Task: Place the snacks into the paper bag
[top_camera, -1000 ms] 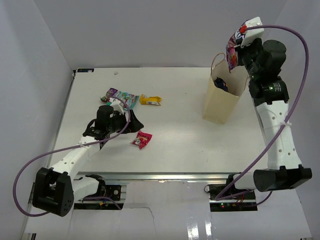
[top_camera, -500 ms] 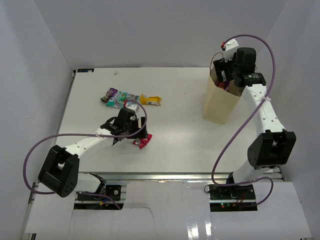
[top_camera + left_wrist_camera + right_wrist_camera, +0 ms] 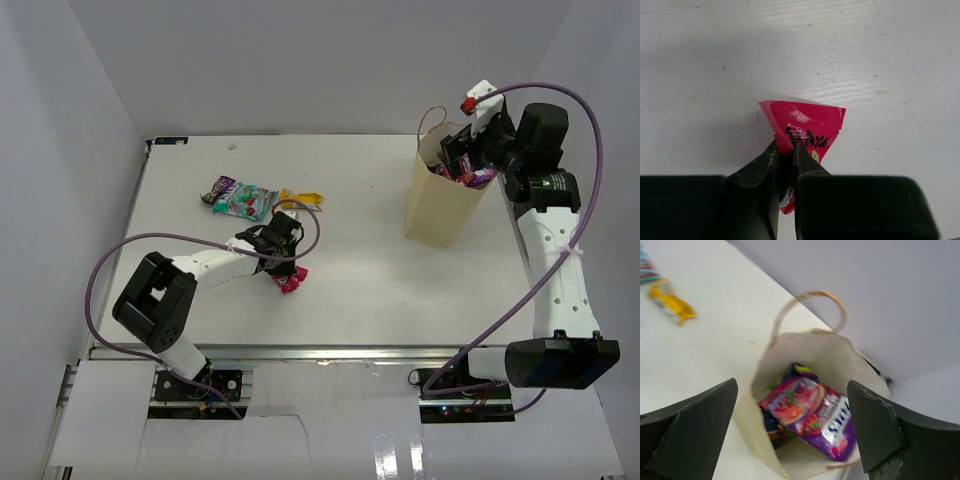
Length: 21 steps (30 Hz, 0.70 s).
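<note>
A small red snack packet (image 3: pixel 807 125) lies on the white table, and my left gripper (image 3: pixel 790 146) is shut on its near edge; in the top view the same packet (image 3: pixel 294 283) sits just below that gripper (image 3: pixel 283 262). A teal packet (image 3: pixel 240 199) and a yellow packet (image 3: pixel 304 201) lie further back. The tan paper bag (image 3: pixel 432 210) stands at the right. My right gripper (image 3: pixel 792 390) hovers open over its mouth, empty. A purple-and-pink packet (image 3: pixel 817 415) lies inside the bag (image 3: pixel 760 440) on top of darker packets.
White walls close the table in on the left, back and right. The bag's loop handle (image 3: pixel 812 295) rises toward my right gripper (image 3: pixel 460 158). The yellow packet (image 3: pixel 670 302) shows on the table beyond the bag.
My left gripper reached the red packet and shut on it. My right gripper let the purple-and-pink packet drop into the bag and now stands open just above the bag's mouth.
</note>
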Motion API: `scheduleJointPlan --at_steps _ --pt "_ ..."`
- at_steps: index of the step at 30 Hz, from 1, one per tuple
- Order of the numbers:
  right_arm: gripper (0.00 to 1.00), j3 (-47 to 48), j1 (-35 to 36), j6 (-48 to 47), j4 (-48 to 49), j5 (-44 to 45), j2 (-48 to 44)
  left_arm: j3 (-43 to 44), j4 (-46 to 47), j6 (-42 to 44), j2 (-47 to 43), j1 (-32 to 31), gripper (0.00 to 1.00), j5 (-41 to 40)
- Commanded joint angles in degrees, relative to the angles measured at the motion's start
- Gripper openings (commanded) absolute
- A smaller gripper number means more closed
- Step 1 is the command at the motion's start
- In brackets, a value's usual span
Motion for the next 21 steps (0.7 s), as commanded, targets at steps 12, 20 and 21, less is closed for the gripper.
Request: scheduleJointPlan --at_steps 12,20,21 --pt "0.98 -19.1 21.9 0.5 -12.7 -30.4 -4.0 -8.2 34.5 -13.0 -16.7 -0.2 0.07 36.9" --pt "0.90 -29.5 25.5 38.9 9.9 -20.9 -1.9 -5.7 38.0 -16.2 -14.4 -0.3 0.06 36.7" --pt "0.90 -31.1 25.9 40.3 11.2 -21.9 -1.7 -5.8 38.3 -16.5 -14.2 -0.3 0.06 36.9"
